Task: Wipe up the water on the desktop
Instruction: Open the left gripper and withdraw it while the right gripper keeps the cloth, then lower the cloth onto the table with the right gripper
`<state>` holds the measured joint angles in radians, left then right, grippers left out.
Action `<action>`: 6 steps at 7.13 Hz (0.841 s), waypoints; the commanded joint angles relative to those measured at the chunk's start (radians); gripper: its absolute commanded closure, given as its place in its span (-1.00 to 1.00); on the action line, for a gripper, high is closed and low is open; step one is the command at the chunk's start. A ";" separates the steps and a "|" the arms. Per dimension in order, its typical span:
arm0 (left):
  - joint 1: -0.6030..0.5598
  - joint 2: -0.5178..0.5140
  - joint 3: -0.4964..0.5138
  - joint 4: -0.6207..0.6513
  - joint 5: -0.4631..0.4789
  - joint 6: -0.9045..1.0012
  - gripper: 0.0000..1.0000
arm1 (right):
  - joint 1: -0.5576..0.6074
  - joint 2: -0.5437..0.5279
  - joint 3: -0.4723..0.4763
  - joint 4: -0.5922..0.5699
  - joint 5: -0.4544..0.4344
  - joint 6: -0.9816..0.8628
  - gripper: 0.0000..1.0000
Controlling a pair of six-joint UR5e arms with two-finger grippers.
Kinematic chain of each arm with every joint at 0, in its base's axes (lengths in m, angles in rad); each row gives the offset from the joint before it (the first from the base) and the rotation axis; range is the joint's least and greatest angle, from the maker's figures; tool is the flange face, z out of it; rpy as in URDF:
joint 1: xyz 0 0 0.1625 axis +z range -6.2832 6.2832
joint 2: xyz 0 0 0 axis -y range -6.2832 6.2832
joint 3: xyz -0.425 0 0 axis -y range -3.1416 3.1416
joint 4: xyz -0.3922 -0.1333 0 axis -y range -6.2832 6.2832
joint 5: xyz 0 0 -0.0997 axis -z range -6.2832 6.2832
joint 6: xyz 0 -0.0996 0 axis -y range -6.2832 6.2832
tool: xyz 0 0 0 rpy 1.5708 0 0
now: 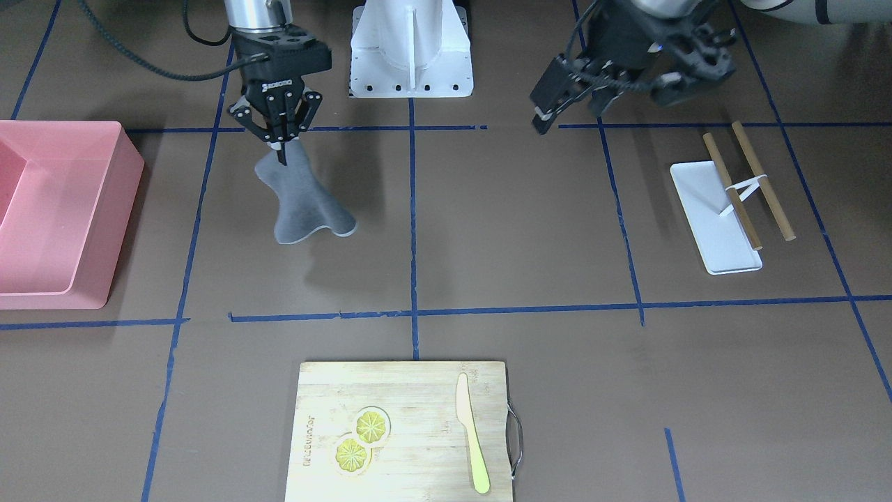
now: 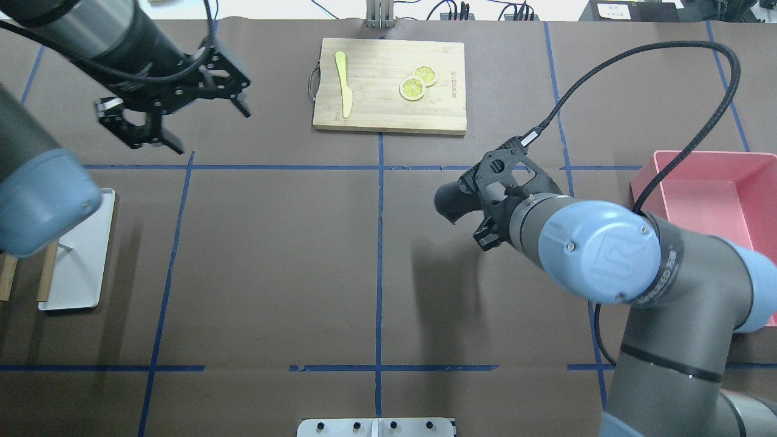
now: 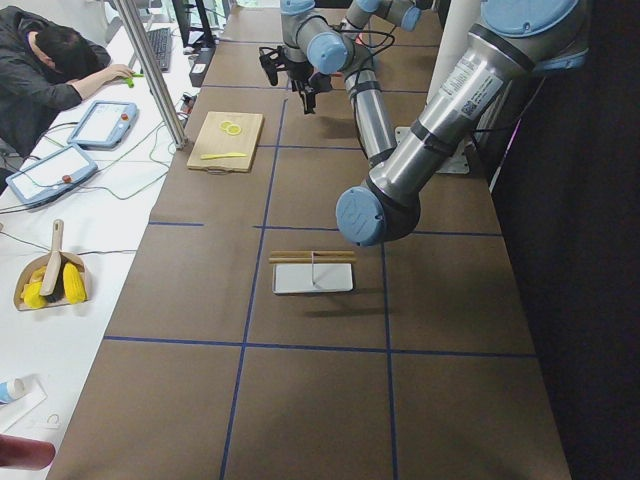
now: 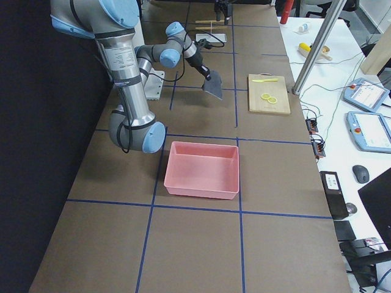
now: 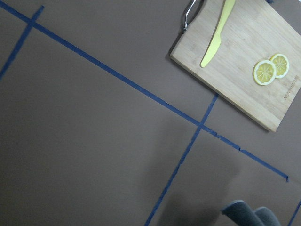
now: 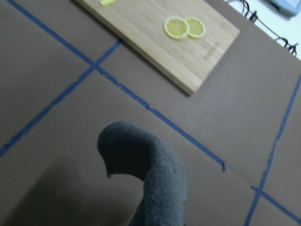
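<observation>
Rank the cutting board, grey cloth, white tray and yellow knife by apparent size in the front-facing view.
1. cutting board, though cropped at the bottom edge.
2-3. grey cloth and white tray look about alike; the cloth hangs from the right gripper, nearer the camera, so unranked.
4. yellow knife.

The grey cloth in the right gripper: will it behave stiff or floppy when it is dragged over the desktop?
Probably floppy: the grey cloth hangs from the right gripper in soft curved folds. It looks light, since a pinch at one end carries it. Its fuzzy surface suggests it will drag rather than slide on the desktop.
</observation>
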<state>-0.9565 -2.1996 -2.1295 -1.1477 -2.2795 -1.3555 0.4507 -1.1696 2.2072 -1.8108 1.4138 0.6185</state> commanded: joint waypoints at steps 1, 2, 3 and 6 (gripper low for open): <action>-0.071 0.137 -0.124 0.066 0.005 0.219 -1.00 | 0.122 -0.013 -0.015 -0.143 0.118 -0.012 1.00; -0.096 0.177 -0.144 0.066 0.005 0.277 -1.00 | 0.176 -0.012 -0.015 -0.239 0.143 -0.090 1.00; -0.110 0.211 -0.168 0.066 0.005 0.311 -1.00 | 0.193 -0.012 -0.023 -0.319 0.152 -0.189 1.00; -0.148 0.268 -0.214 0.068 0.005 0.358 -1.00 | 0.159 -0.001 -0.187 -0.273 0.165 -0.198 0.99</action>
<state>-1.0935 -1.9436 -2.3333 -1.0811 -2.2749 -1.0075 0.6266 -1.1729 2.0803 -2.1103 1.5706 0.4260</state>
